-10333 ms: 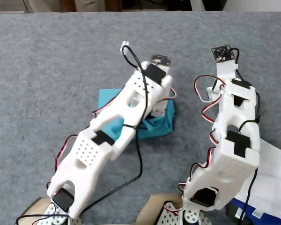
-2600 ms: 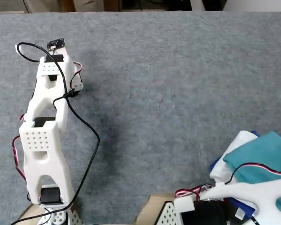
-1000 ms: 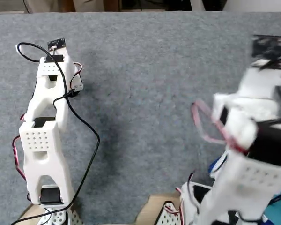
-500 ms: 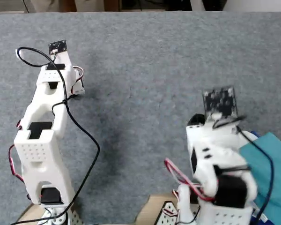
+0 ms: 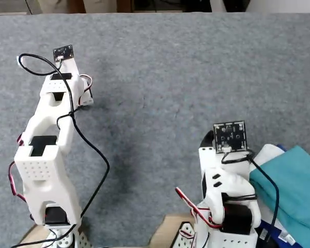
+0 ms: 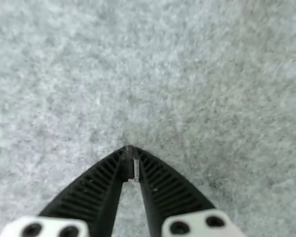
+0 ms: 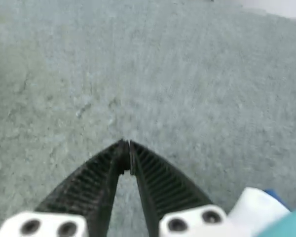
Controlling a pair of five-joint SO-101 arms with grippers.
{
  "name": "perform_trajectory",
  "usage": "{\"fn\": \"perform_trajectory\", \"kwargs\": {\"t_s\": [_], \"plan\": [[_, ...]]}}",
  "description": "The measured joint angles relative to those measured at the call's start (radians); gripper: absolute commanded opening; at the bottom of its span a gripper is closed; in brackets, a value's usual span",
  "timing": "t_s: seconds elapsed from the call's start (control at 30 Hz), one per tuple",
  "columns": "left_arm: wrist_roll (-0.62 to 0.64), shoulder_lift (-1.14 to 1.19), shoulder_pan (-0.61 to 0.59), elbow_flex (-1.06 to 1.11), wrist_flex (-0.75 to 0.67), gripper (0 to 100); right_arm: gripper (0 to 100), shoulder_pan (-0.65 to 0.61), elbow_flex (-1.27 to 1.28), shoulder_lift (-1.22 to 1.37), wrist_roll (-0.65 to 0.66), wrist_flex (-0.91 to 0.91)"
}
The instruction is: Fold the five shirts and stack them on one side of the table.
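Quick update from us: the teal shirt (image 5: 294,181) that sat mid-table about ten seconds back is now on top of the stack (image 5: 266,153) at the near right edge, lying over a white shirt (image 7: 254,202) with a bit of blue peeking out underneath. The right arm (image 5: 227,191) has swung off the pile and tucked back toward its base. The right gripper (image 7: 126,153) has its tips pressed together on nothing, and so does the left gripper (image 6: 129,158), which hangs over bare cloth. The left arm (image 5: 46,134) is stretched out along the left side and has moved over from mid-table. We'd say that shirt is done; how many are in the pile we can't tell. The table (image 5: 170,77) is covered in grey felt-like fabric. Past its far edge there's just a thin strip of room.
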Motion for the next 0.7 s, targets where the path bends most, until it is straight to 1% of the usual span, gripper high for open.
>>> {"fn": "perform_trajectory", "kwargs": {"t_s": [0.33, 0.43, 0.57, 0.7], "plan": [[-0.003, 0.0, 0.002, 0.0, 0.0, 2, 0.5, 0.0, 0.259, 0.0, -0.002, -0.034], [-0.003, -0.012, 0.002, 0.026, -0.005, 2, 0.5, -0.002, 0.302, 0.0, -0.002, -0.052], [-0.005, -0.068, 0.003, 0.109, -0.008, 2, 0.5, -0.015, 0.31, 0.0, -0.002, -0.066], [-0.011, -0.203, 0.003, 0.282, -0.003, 2, 0.5, -0.018, 0.31, 0.0, -0.002, -0.066]]}}
